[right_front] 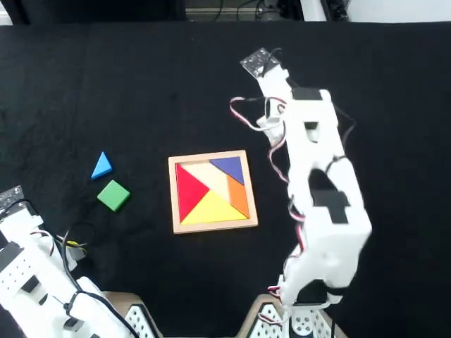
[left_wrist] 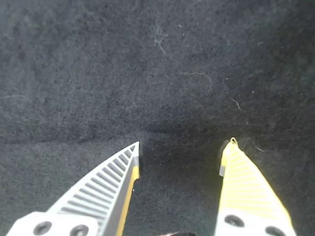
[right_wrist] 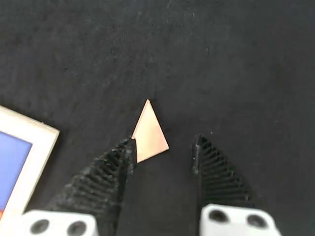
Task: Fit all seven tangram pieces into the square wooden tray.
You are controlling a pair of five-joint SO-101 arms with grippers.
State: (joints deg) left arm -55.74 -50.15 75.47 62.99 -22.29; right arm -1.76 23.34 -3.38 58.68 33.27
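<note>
Surface (right_front: 141, 84): black, cloth-covered | tray (right_front: 211, 154): centre | left pincer (left_wrist: 183, 142): open above bare surface | right pincer (right_wrist: 165, 139): open at pale triangle (right_wrist: 149, 130)

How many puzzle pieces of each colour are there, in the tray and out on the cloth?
Red triangle, in the square wooden tray: 1
Yellow triangle, in tray: 1
Dark blue piece, in tray: 1
Orange piece, in tray: 1
Light blue triangle, on black cloth: 1
Green square, on cloth: 1
Pale peach triangle, on cloth: 1
Total: 7
</note>
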